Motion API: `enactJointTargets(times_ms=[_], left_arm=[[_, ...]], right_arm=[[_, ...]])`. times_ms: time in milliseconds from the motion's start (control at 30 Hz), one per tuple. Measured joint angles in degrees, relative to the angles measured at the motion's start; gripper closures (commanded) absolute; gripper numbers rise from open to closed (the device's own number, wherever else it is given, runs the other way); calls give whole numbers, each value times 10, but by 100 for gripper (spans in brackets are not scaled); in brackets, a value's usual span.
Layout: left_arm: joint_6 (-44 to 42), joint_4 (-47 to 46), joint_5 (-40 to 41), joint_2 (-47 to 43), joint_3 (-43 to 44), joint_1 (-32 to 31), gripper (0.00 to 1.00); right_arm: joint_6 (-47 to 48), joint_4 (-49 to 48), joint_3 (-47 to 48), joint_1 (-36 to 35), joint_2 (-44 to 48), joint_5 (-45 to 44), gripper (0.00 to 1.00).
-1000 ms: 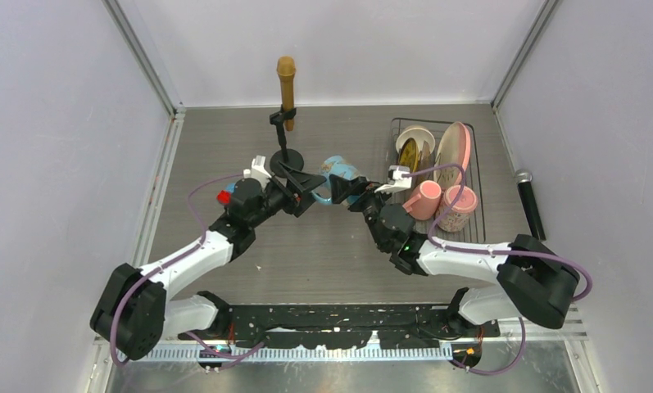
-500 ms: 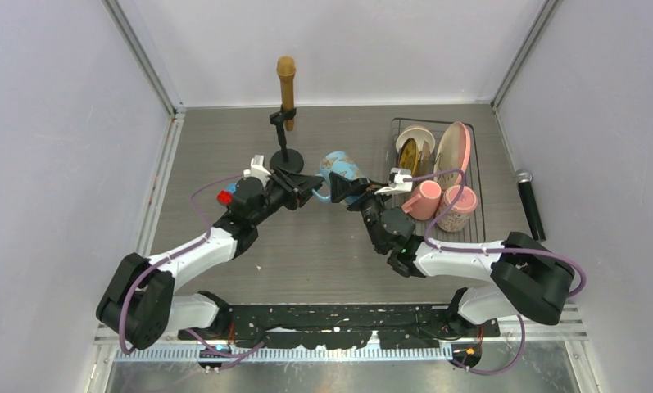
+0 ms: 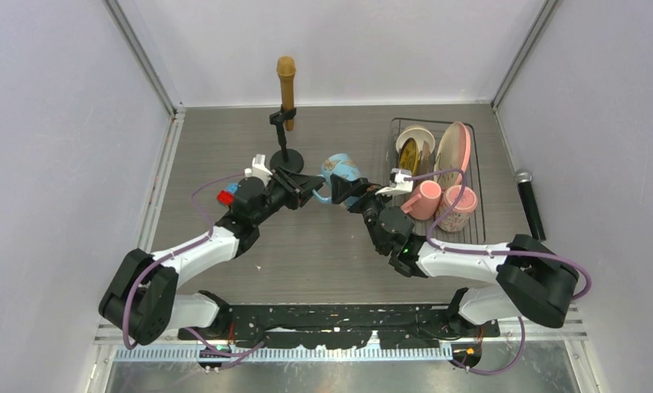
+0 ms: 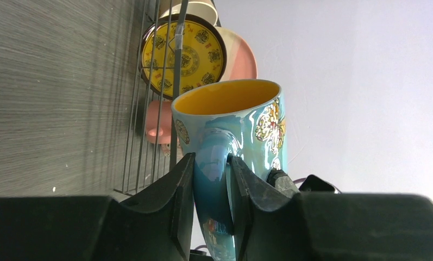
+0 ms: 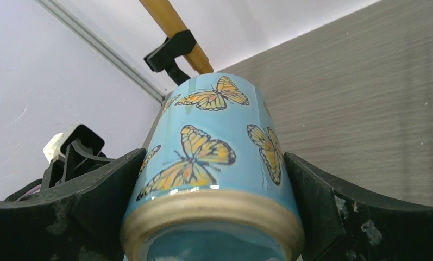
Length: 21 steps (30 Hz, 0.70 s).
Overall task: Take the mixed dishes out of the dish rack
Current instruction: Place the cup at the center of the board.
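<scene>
beside dish rack (image 3: 464,232) | left claw (image 4: 211,169) pinching mug (image 4: 241,117) handle | right claw (image 3: 346,191) open round mug body

One blue mug (image 3: 340,172), two pink mugs (image 3: 425,199), two plates (image 3: 452,147), one bowl (image 3: 417,134), one dish rack (image 3: 473,227), seemingly two microphones (image 3: 286,79).
</scene>
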State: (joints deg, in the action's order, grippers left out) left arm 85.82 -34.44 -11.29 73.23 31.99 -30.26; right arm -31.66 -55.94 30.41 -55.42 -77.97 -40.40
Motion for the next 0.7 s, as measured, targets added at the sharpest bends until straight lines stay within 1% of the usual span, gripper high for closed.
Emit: enactJointTargets(times_ms=[133, 267, 400, 533, 700], left_arm=[[-21, 10, 9, -15, 0, -3, 100], [-43, 9, 21, -33, 0, -4, 100], [-70, 18, 22, -43, 0, -5, 100], [-104, 21, 11, -52, 1, -5, 100], [-176, 41, -31, -59, 27, -1, 100]], right_arm=[[-49, 91, 6, 0, 38, 18, 1], [-98, 149, 10, 0, 62, 42, 1], [-133, 184, 10, -1, 74, 63, 1], [-142, 204, 10, -1, 81, 83, 1], [-139, 226, 10, -1, 101, 104, 1]])
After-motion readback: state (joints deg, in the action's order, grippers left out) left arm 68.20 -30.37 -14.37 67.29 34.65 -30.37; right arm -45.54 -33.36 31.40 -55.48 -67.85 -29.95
